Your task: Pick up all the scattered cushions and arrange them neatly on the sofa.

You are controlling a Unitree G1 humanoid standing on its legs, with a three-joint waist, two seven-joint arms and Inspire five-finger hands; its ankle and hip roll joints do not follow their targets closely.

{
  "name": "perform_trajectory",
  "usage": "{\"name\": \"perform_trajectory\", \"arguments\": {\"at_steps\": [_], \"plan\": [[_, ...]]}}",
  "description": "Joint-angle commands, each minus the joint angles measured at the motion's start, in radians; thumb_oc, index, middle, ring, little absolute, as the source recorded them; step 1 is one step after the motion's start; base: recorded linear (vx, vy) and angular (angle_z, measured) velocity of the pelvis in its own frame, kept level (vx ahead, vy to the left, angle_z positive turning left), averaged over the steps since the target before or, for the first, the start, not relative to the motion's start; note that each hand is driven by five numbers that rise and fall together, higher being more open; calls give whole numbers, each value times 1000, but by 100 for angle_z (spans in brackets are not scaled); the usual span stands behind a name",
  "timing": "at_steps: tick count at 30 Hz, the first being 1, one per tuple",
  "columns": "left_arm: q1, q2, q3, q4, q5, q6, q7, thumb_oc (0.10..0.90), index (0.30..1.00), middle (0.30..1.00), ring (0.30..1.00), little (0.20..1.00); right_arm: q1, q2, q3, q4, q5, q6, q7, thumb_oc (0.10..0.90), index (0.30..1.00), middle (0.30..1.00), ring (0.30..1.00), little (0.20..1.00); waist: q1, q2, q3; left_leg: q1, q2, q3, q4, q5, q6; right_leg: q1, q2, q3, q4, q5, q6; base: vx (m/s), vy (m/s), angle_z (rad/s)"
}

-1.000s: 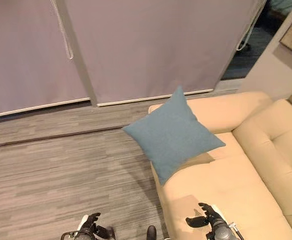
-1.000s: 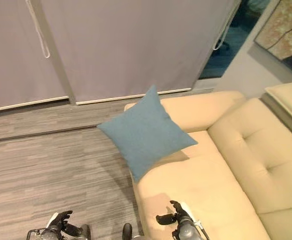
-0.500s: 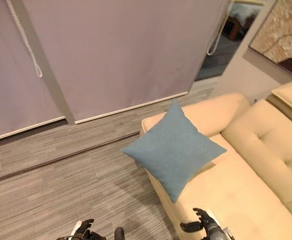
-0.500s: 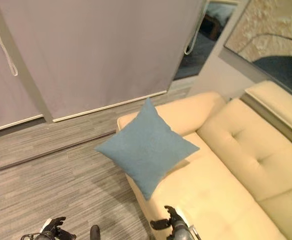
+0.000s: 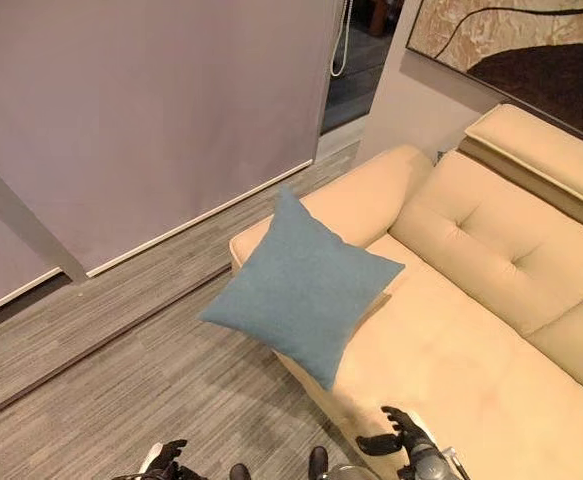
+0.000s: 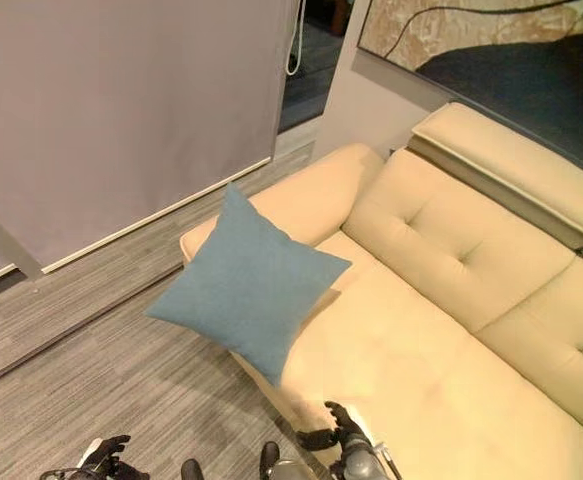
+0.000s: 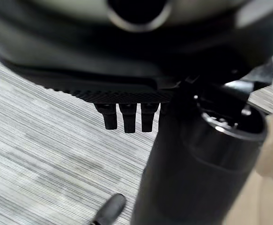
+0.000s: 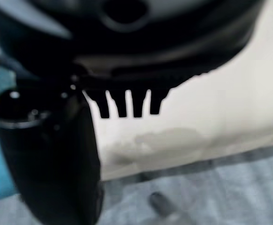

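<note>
Both my hands hang relaxed and hold nothing: my left hand (image 5: 168, 458) over the floor (image 5: 121, 370), my right hand (image 5: 396, 436) above the sofa (image 5: 471, 340) seat edge. The blue cushion (image 5: 301, 285) leans ahead of my fingers, overhanging the seat front. I should grip it by both sides and set it back. My fingertips are easy to make out.

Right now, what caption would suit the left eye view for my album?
Blue cushion propped over the cream sofa front corner; both hands open, empty.
</note>
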Motion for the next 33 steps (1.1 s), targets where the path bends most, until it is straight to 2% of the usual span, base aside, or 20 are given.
{"name": "perform_trajectory", "arguments": {"at_steps": [1, 5, 6, 7, 8, 10, 11, 13, 18, 19, 21, 24, 25, 26, 27, 28, 29, 30, 32, 33], "plan": [[-24, 19, -13, -20, 39, -28, 7, 800, 900, 900, 900, 900, -62, -58, -20, -16, 17, -29, -33, 800, 900, 900, 900, 900, -15, -33, -9, -62, -30, -95, 241, -144, -58, 51, 2, 62, -56, 0, 62, 13, 31, -21], [-21, 11, -15, -20, 27, -25, 6, 800, 900, 900, 900, 900, -62, -60, -24, -5, 19, -29, -36, 800, 900, 900, 900, 900, -8, -38, -21, -83, -6, -137, 193, -147, -64, 64, -10, 92, -69, -1, 71, 61, 90, -42], [-20, 8, -18, -16, 22, -27, 5, 800, 900, 900, 900, 900, -64, -60, -22, 0, 20, -27, -35, 800, 900, 900, 900, 900, -2, -41, -24, -99, 5, -169, 172, -128, -71, 65, -13, 106, -68, 0, 74, 176, 197, -18], [-19, 4, -22, -15, 6, -30, 8, 800, 900, 900, 900, 900, -64, -60, -22, 1, 23, -27, -37, 800, 900, 900, 900, 900, 9, -38, -23, -134, 35, -253, 126, -78, -84, 71, -13, 136, -61, -10, 76, 144, 155, -21], [-19, 4, -22, -15, 6, -30, 8, 800, 900, 900, 900, 900, -64, -60, -22, 0, 23, -27, -37, 800, 900, 900, 900, 900, 9, -38, -21, -131, 35, -254, 124, -78, -84, 73, -13, 135, -61, -11, 76, 132, 158, -32], [-24, 3, -28, -16, -5, -29, 11, 800, 900, 900, 900, 900, -66, -62, -22, 2, 20, -25, -40, 800, 900, 900, 900, 900, 17, -30, -17, -147, 54, -312, 91, -44, -95, 77, -15, 156, -53, -23, 77, 88, 160, -47], [-28, -1, -31, -13, -7, -30, 8, 800, 900, 900, 900, 900, -66, -63, -26, 2, 19, -24, -38, 800, 900, 900, 900, 900, 15, -22, -18, -128, 57, -321, 60, -50, -95, 77, -17, 166, -49, -28, 80, 67, 150, -49], [-31, -6, -34, -6, -2, -26, 7, 800, 900, 900, 900, 900, -65, -61, -32, 8, 19, -21, -36, 800, 900, 900, 900, 900, 13, -12, -23, -104, 58, -316, 32, -49, -95, 82, -21, 166, -50, -31, 87, 97, 217, -42], [-34, -6, -33, -10, 2, -32, 11, 800, 900, 900, 900, 900, -84, -42, -29, 14, 13, -16, -38, 800, 900, 900, 900, 900, 13, -3, -26, -53, 15, -268, 3, -62, -67, 51, -64, 207, -23, 14, 121, 81, 296, -40], [-39, 2, -23, -7, -1, -31, 16, 800, 900, 900, 900, 900, -95, -31, -26, 28, 12, -8, -39, 800, 900, 900, 900, 900, 16, -1, -24, -36, -3, -244, -14, -64, -49, 24, -84, 221, 4, 52, 145, 6, 304, -61], [-41, 11, -17, -1, 0, -27, 20, 800, 900, 900, 900, 900, -104, -24, -25, 37, 11, -2, -39, 800, 900, 900, 900, 900, 20, 4, -17, -25, -13, -228, -27, -65, -35, -8, -98, 221, 56, 75, 153, -11, 253, -58], [-41, 25, -6, 10, -5, -27, 19, 800, 900, 900, 900, 900, -114, -13, -26, 50, 15, -5, -44, 800, 900, 900, 900, 900, 42, 15, -7, -6, -19, -195, -38, -72, -19, -37, -120, 123, 111, 71, 140, -31, 171, -55], [-35, 27, 7, 16, -16, -26, 19, 800, 900, 900, 900, 900, -114, -11, -26, 58, 18, -9, -44, 800, 900, 900, 900, 900, 45, 18, -9, 12, -25, -182, -59, -66, -18, -43, -96, 59, 110, 55, 131, -19, 132, -74], [-35, 27, 7, 16, -16, -26, 19, 800, 900, 900, 900, 900, -114, -11, -25, 58, 18, -9, -44, 800, 900, 900, 900, 900, 45, 19, -9, 13, -24, -183, -59, -66, -18, -42, -96, 58, 110, 54, 130, -10, 86, -61], [-32, 29, 15, 17, -22, -26, 21, 800, 900, 900, 900, 900, -114, -15, -25, 61, 18, -12, -46, 800, 900, 900, 900, 900, 44, 18, -10, 19, -30, -178, -64, -63, -18, -45, -72, 32, 92, 46, 128, -48, 17, -24], [-36, 35, 24, 22, -30, -30, 19, 800, 900, 900, 900, 900, -115, -22, -28, 68, 21, -11, -45, 800, 900, 900, 900, 900, 57, 8, -16, 13, -44, -151, -65, -62, -24, -7, -74, -65, 3, 28, 114, -48, 17, -15], [-36, 36, 23, 22, -30, -30, 19, 800, 900, 900, 900, 900, -115, -21, -29, 68, 22, -11, -45, 800, 900, 900, 900, 900, 55, 8, -14, 15, -44, -153, -65, -62, -24, -3, -73, -67, -1, 30, 114, -63, -10, -15], [-30, 37, 32, 19, -26, -31, 23, 800, 900, 900, 900, 900, -109, -26, -29, 70, 22, -13, -50, 800, 900, 900, 900, 900, 59, 5, -19, 9, -49, -148, -62, -54, -26, 32, -72, -97, -45, 21, 108, -33, -43, -23], [-17, 35, 52, 15, -42, -30, 34, 800, 900, 900, 900, 900, -108, -29, -28, 67, 24, -11, -50, 800, 900, 900, 900, 900, 63, 2, -22, 5, -48, -148, -73, -43, -31, 25, -45, -37, -49, 30, 105, -54, -75, -13], [-12, 36, 77, 15, -62, -33, 41, 800, 900, 900, 900, 900, -111, -37, -33, 67, 22, -10, -53, 800, 900, 900, 900, 900, 81, 4, -26, 2, -48, -141, -73, -46, -31, 27, -52, -55, -66, 44, 115, -46, -86, 5]]}}
